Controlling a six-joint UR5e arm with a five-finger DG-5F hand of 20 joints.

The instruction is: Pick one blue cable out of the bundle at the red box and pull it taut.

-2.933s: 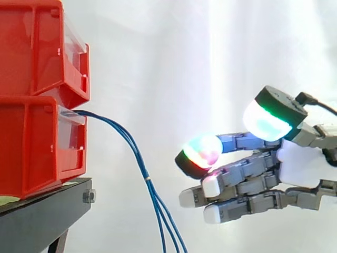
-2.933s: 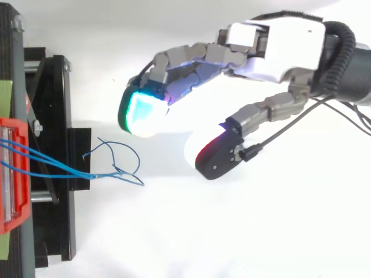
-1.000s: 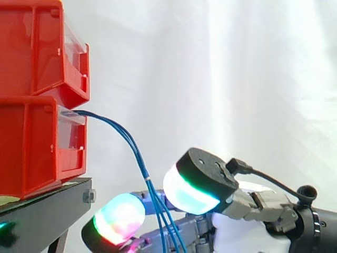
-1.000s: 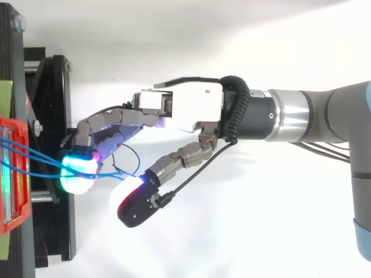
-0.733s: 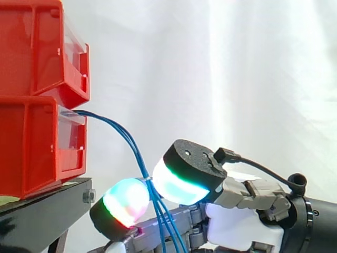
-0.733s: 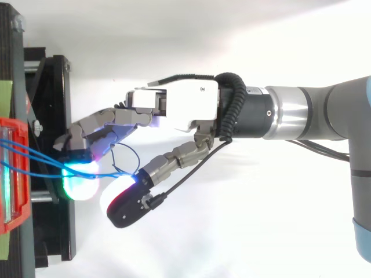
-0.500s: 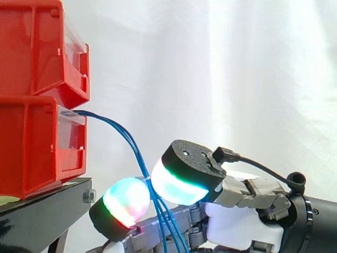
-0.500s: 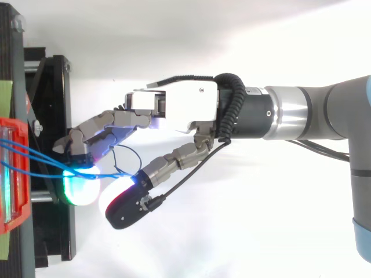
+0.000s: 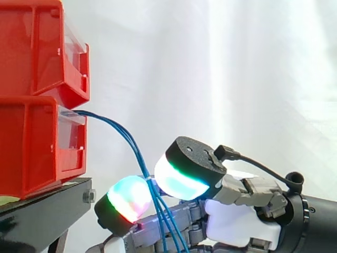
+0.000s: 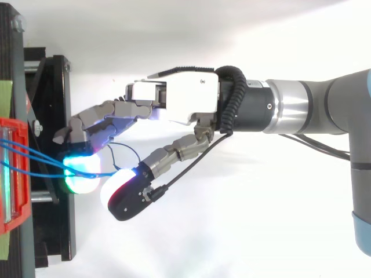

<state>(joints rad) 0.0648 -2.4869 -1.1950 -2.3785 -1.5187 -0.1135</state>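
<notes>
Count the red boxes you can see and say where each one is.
2. The upper red box sits stacked on the lower red box, which rests on the black stand; more may be hidden past the edge.

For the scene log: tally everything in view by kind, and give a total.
Red bins: 2
Black stand: 1
Blue cable bundle: 1
Robot hand: 1
White curtain: 1
Total: 6
</notes>
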